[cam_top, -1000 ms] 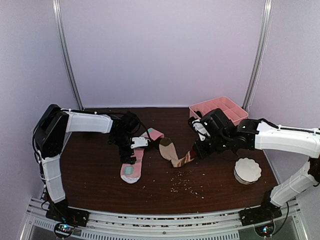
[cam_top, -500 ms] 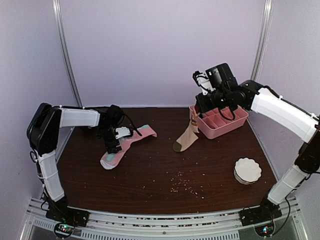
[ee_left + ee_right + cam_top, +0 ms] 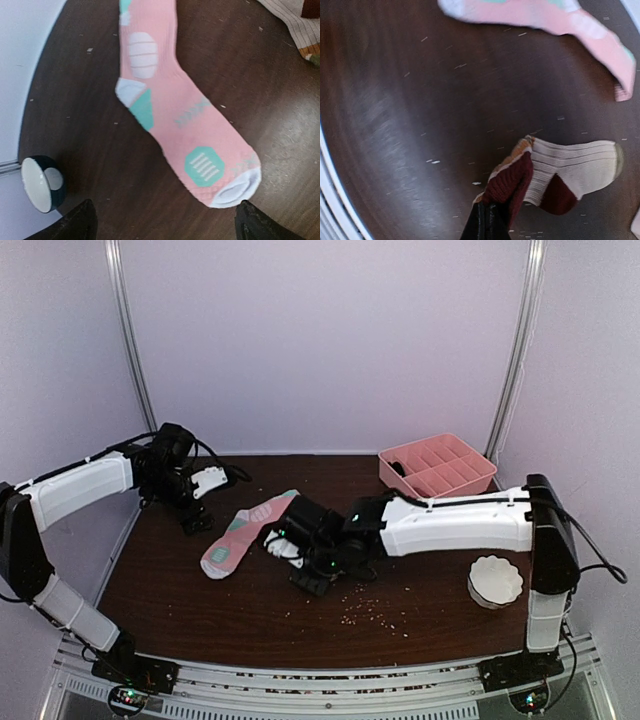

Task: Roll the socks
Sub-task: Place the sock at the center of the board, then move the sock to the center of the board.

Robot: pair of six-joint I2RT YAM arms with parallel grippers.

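Observation:
The pink sock (image 3: 175,110) with mint patches lies flat on the dark table, its white toe just ahead of my left gripper (image 3: 165,225). That gripper hovers open above the table, one fingertip (image 3: 82,222) at each lower corner of the view. From above, the pink sock (image 3: 243,531) lies to the right of the left gripper (image 3: 196,519). The beige sock (image 3: 570,170) hangs from my right gripper (image 3: 487,222), which is shut on its maroon end. In the top view the right gripper (image 3: 312,582) sits low at the table's middle and hides the beige sock.
A pink divided tray (image 3: 437,465) stands at the back right and a white fluted bowl (image 3: 495,580) at the front right. Crumbs (image 3: 370,610) are scattered near the front middle. A round black-rimmed white object (image 3: 42,182) sits by the left wall.
The right arm swung from above the tray down to the table's middle, bringing the beige sock with it. The left arm drew back to the left, off the pink sock.

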